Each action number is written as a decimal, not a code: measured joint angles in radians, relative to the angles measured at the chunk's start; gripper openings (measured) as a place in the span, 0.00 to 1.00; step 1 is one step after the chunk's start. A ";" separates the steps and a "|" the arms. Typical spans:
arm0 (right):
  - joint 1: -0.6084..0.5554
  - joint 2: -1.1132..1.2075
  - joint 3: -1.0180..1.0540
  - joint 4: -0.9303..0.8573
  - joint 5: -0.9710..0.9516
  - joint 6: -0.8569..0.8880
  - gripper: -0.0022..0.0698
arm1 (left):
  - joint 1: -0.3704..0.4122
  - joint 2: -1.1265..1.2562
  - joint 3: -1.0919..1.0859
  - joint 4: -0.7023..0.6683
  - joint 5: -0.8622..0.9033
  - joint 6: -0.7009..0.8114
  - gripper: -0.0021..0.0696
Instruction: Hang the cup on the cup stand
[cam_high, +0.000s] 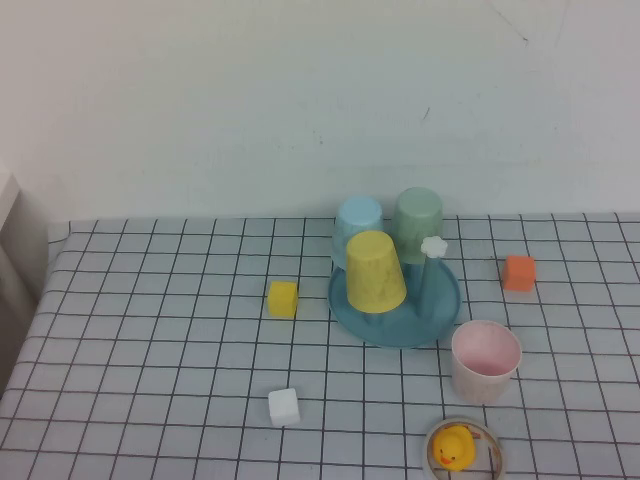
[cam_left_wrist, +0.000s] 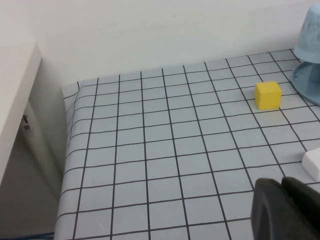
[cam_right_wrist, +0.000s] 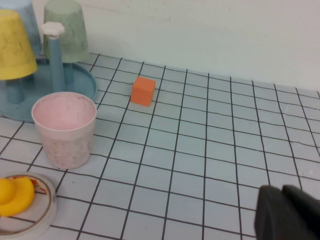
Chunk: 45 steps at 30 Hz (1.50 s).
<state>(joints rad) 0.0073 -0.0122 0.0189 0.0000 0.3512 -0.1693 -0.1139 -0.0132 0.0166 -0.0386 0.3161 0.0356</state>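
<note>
Pink cup (cam_high: 485, 360): upright, mouth up, on the gridded tabletop (cam_high: 150, 350), just beside the stand's near right rim.
Cup stand (cam_high: 440, 300): teal dish holding inverted yellow cup (cam_high: 375, 271), light blue cup (cam_high: 357, 227) and green cup (cam_high: 417, 223); the flower-knobbed peg (cam_high: 433, 247) is bare.
Left hand (cam_left_wrist: 287, 210): low over the tabletop's left part, near the white cube (cam_left_wrist: 313, 163); gripper shut on nothing.
Right hand (cam_right_wrist: 290, 215): low over the right side, well apart from the cup; gripper shut on nothing.
Nearby: yellow cube (cam_high: 283, 298), orange cube (cam_high: 518, 272), duck ring dish (cam_high: 463, 447).
</note>
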 joint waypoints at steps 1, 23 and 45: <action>0.000 0.000 0.000 0.000 0.000 0.000 0.03 | 0.000 0.000 0.000 0.000 0.000 0.000 0.03; 0.000 0.000 0.000 0.000 0.000 -0.020 0.03 | 0.000 0.000 0.000 0.000 0.000 0.003 0.03; 0.000 0.000 0.009 0.027 -0.159 -0.022 0.03 | 0.000 0.000 0.002 0.004 -0.157 0.005 0.03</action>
<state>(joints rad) 0.0073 -0.0122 0.0276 0.0271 0.1920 -0.1916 -0.1139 -0.0132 0.0186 -0.0347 0.1588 0.0401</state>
